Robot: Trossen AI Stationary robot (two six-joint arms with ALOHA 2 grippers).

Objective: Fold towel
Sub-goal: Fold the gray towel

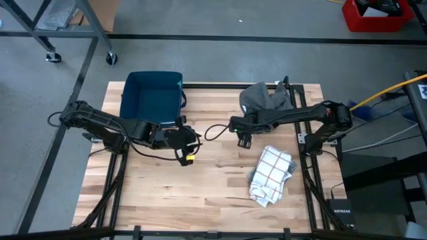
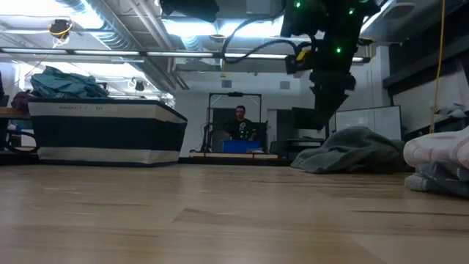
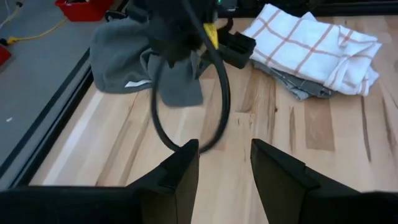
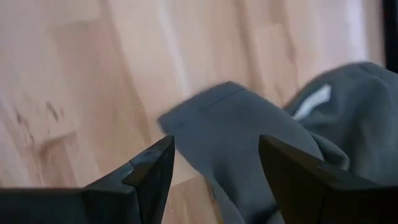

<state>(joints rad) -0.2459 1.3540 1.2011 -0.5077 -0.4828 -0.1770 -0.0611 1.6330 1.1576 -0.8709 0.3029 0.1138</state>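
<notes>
A crumpled grey towel (image 1: 265,99) lies in a heap at the table's far right; one flat corner of it (image 4: 233,134) spreads onto the wood. A white checked towel (image 1: 272,175) lies folded at the near right. My right gripper (image 1: 242,138) hangs open above the table, just left of the grey towel, fingers pointing steeply down (image 2: 328,103); the towel's corner shows beyond its fingers (image 4: 214,158). My left gripper (image 1: 189,145) stands open over the table's middle, facing the right arm, with nothing between its fingers (image 3: 224,168).
A dark blue bin (image 1: 153,99) stands at the far left of the table. A black cable (image 3: 217,99) loops from the right arm above the wood. Bare wood lies along the near edge. A person (image 2: 240,125) sits far back in the room.
</notes>
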